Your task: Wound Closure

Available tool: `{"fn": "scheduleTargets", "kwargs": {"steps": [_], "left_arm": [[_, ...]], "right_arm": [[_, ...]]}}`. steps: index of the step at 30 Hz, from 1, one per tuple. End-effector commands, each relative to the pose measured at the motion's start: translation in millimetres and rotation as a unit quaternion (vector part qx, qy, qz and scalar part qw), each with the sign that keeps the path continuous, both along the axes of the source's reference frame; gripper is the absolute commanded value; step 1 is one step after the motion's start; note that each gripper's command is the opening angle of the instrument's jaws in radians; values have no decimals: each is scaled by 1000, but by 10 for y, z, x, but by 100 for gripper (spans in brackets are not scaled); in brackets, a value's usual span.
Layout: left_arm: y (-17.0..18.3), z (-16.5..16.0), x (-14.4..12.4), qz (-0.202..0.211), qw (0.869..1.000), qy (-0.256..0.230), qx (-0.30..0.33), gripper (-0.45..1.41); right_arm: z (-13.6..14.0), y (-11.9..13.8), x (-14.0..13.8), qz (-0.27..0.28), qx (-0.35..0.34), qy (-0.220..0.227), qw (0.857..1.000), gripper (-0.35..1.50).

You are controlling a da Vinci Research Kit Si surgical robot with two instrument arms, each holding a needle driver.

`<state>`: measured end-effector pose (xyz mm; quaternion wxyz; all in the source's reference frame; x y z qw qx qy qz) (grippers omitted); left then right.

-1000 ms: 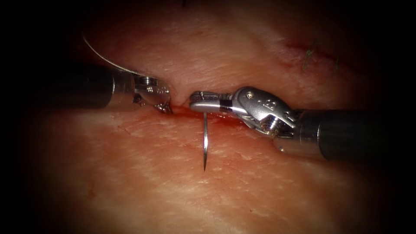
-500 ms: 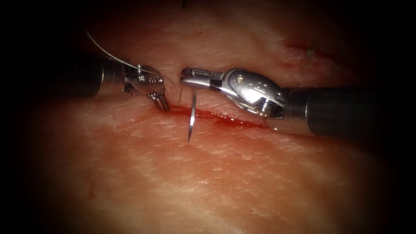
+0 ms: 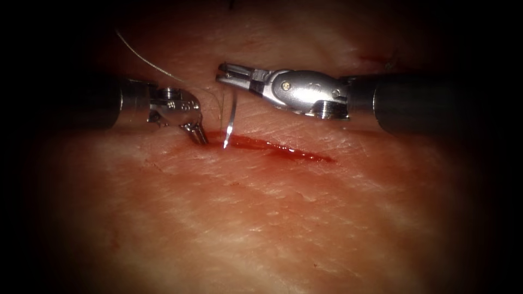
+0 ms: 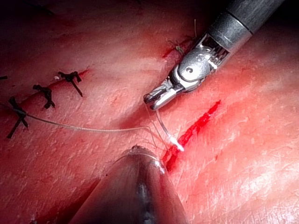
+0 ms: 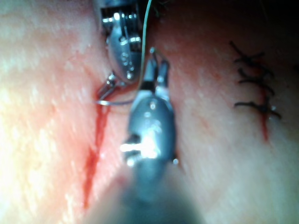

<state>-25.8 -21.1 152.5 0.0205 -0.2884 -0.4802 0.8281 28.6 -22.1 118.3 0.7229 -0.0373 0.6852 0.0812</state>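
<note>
Holding the needle (image 3: 231, 121) near its rear end, free above the unstitched cut (image 3: 272, 147), the right tool (image 3: 235, 78) keeps its fingers closed while the left tool (image 3: 197, 134) fingers pinch tissue (image 3: 272, 218).

1. Right gripper (image 3: 224, 74): polished bright metal, glossy, on a dark matt shaft (image 3: 425, 103).
2. Left gripper (image 3: 199, 135): shiny metal with small machined parts.
3. Needle (image 3: 231, 121): thin, smooth steel with a bright glint.
4. Thread (image 4: 84, 128): fine, pale, smooth strand.
5. Tissue (image 3: 261, 218): moist, faintly glistening, finely creased surface.
6. Red fluid (image 3: 283, 148): wet, glossy film along the cut.
7. Dark stitches (image 4: 46, 95): matt, knotted thread.
</note>
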Motion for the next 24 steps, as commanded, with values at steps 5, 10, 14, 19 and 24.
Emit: {"fn": "scheduleTargets", "kwargs": {"steps": [5, 10, 14, 19, 24], "left_arm": [[-4, 4, -6, 0, 1000, 0, -1, -45], [-6, -2, -7, -2, 1000, 0, -1, -45], [-10, -7, -8, -3, 1000, -1, 0, -45], [-10, -11, -8, -6, 1000, 0, -2, -45], [-8, -11, -8, -9, 1000, 0, -4, -45]], "right_arm": [[10, -5, 13, 0, -22, -4, 1000, -35], [15, -7, 20, 2, -39, -8, 999, -35], [16, -7, 22, 2, -51, -11, 999, -35], [18, -14, 24, 1, -59, -14, 998, -35], [24, -27, 26, -8, -64, -22, 998, -35]]}}
